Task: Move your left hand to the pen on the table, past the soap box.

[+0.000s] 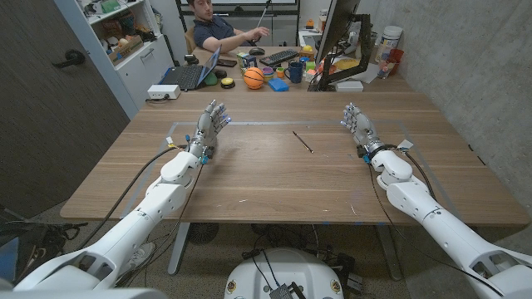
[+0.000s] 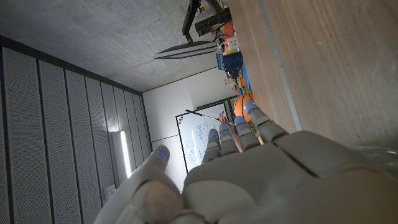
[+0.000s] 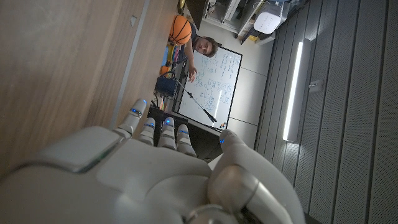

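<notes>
Lying well right of left hand [image 1: 213, 123]: pen [image 1: 302, 141].

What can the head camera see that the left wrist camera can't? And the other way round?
Head view: the pen lying near the table's middle, and the right hand. Left wrist view: a whiteboard and a lit ceiling light. Both: the left hand, holding nothing, the wooden table and an orange basketball at the far end.
</notes>
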You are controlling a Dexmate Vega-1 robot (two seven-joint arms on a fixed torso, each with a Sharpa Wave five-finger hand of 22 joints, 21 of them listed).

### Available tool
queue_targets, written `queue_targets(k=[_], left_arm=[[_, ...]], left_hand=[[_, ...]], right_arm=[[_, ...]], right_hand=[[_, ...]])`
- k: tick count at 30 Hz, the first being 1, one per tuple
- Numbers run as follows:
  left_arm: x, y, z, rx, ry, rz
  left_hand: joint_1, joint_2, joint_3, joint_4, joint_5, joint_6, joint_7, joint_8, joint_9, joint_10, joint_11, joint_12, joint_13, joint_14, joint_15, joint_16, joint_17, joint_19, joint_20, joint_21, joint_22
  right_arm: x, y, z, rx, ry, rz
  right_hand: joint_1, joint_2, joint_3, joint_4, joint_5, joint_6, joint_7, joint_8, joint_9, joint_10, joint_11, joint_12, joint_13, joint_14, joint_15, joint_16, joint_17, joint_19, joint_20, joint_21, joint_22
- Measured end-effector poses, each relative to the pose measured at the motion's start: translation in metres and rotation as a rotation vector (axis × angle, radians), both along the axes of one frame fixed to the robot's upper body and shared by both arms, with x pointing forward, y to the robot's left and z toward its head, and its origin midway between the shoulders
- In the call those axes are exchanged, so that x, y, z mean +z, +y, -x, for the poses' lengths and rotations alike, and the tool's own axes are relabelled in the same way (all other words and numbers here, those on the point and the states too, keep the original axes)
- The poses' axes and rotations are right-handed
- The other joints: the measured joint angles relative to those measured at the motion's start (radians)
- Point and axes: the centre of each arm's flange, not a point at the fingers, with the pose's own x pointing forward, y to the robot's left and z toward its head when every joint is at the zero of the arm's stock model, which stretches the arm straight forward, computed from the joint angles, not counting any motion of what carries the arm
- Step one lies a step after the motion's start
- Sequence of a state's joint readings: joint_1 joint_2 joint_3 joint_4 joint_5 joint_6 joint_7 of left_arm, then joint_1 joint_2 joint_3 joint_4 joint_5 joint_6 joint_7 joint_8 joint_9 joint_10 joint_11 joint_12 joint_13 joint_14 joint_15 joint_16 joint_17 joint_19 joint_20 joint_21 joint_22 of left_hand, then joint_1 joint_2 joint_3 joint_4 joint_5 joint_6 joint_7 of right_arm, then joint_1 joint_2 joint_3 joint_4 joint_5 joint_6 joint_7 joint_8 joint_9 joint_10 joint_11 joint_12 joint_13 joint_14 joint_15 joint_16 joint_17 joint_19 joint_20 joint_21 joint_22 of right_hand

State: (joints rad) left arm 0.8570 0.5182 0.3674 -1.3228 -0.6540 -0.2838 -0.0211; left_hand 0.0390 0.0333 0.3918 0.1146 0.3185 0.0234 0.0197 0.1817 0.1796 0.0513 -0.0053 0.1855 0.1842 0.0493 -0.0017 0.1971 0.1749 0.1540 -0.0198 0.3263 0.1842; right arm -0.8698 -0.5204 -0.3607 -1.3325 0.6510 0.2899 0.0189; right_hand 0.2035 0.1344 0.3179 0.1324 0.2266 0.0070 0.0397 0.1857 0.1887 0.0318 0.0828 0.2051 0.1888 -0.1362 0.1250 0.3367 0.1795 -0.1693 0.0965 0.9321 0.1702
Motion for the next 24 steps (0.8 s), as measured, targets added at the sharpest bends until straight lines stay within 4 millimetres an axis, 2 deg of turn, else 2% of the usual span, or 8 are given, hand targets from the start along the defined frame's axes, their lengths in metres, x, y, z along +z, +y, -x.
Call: queue_targets(k=[15,16,21,24], left_arm=[[0.001,-0.001,0.006,0.018,-0.016,-0.006],[0.001,-0.001,0.006,0.026,-0.020,-0.007],[0.005,0.001,0.008,0.056,-0.045,-0.017],[0.013,-0.007,0.010,0.068,-0.085,-0.021]], left_hand=[[0.004,0.004,0.000,0.000,0.001,0.002,-0.002,0.000,0.000,0.005,-0.006,0.000,0.000,0.006,-0.005,0.000,0.000,0.008,-0.009,0.000,0.000],[0.006,0.006,0.000,0.000,0.007,0.007,-0.008,0.000,0.000,0.005,-0.006,0.000,0.000,0.006,-0.005,0.000,0.000,0.008,-0.009,0.000,0.000],[0.016,0.016,0.010,-0.010,0.008,0.004,-0.069,0.004,0.000,0.011,-0.011,0.000,0.000,0.011,-0.011,0.000,0.000,0.014,-0.014,0.000,0.000],[0.020,0.012,0.005,-0.017,0.008,-0.004,-0.097,0.004,0.000,0.011,-0.011,0.000,0.000,0.011,-0.011,0.000,0.000,0.018,-0.010,-0.005,-0.003]], right_arm=[[-0.004,-0.004,0.002,-0.009,0.003,-0.016],[-0.004,-0.004,0.002,-0.009,0.003,-0.016],[-0.005,-0.006,0.002,-0.013,0.006,-0.017],[-0.006,-0.008,0.002,-0.007,0.002,-0.023]], right_hand=[[0.000,0.000,0.000,0.000,0.000,0.000,0.000,0.000,0.000,0.000,0.000,0.000,0.000,0.000,0.000,0.000,0.000,0.000,0.000,0.009,0.000],[0.000,0.000,0.000,0.000,0.000,0.000,0.000,0.000,0.000,0.000,0.000,0.000,0.000,0.000,0.000,0.000,0.000,0.000,0.000,0.009,0.000],[0.000,0.000,0.000,0.000,0.000,0.000,0.000,0.000,0.000,0.000,0.000,0.000,0.000,0.000,0.000,0.000,0.000,0.000,0.000,0.009,0.000],[0.000,0.000,0.000,0.000,0.000,-0.005,0.005,0.000,0.000,0.000,0.000,0.000,0.000,0.000,0.000,0.000,0.000,0.000,0.000,0.004,0.000]])
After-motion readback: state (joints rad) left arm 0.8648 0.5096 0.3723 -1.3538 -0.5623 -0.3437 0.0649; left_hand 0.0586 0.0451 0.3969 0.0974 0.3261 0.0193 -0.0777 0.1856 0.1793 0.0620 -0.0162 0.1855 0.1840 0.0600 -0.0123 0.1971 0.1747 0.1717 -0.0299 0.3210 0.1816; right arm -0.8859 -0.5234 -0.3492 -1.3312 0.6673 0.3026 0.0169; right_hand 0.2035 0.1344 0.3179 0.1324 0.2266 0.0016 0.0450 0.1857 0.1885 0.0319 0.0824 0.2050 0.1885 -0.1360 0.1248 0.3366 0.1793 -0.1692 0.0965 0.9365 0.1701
